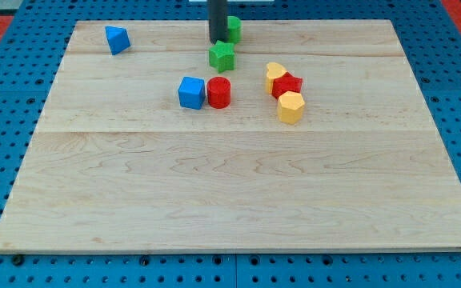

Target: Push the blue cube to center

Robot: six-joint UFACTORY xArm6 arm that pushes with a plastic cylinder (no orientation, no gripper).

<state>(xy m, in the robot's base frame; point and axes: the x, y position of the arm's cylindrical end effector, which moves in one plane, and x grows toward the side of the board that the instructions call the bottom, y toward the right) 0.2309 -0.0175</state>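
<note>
The blue cube [191, 93] sits on the wooden board [230, 192], a little left of middle in the upper part of the view. A red cylinder [218, 93] touches its right side. My tip [217, 40] is near the view's top, above and slightly right of the blue cube, apart from it. A green star-shaped block [222, 56] lies just below my tip, between it and the red cylinder. A green block [233, 29] shows partly behind the rod.
A blue wedge-like block [117, 39] lies at the upper left. A yellow block [274, 72], a red star-shaped block [286, 85] and a yellow hexagonal block [291, 106] cluster right of the red cylinder. Blue pegboard [6, 160] surrounds the board.
</note>
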